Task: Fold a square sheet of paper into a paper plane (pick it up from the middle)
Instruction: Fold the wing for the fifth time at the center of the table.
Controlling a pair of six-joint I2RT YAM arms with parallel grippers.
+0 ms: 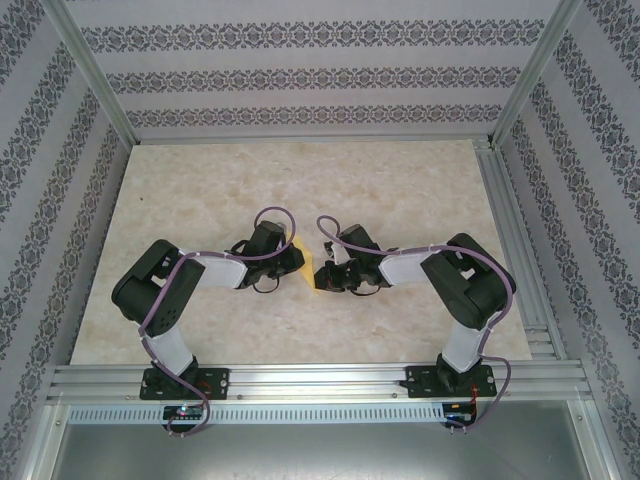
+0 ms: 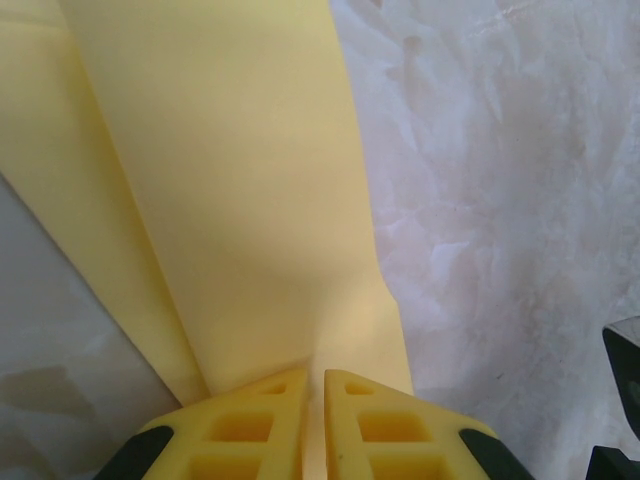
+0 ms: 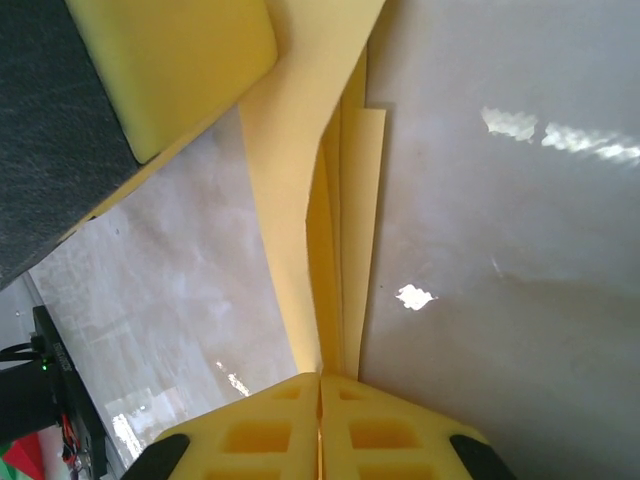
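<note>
The yellow sheet of paper (image 1: 321, 280) hangs between both grippers over the middle of the table, folded lengthwise into a narrow layered shape. In the left wrist view a broad creased flap of the paper (image 2: 230, 200) runs up from my left gripper (image 2: 315, 385), whose yellow fingers are shut on its lower end. The right wrist view has several stacked layers of the paper (image 3: 340, 220) running away from my right gripper (image 3: 320, 380), shut on their near end. A left finger pad (image 3: 170, 70) presses the paper's far end. Whether this shape is a paper plane I cannot tell.
The marble-patterned table top (image 1: 300, 180) stretches behind the grippers. Aluminium rails (image 1: 300, 380) run along the near edge and the right side (image 1: 520, 250). Patterned walls enclose the back and sides. Both arms bend inward, wrists close together at the centre.
</note>
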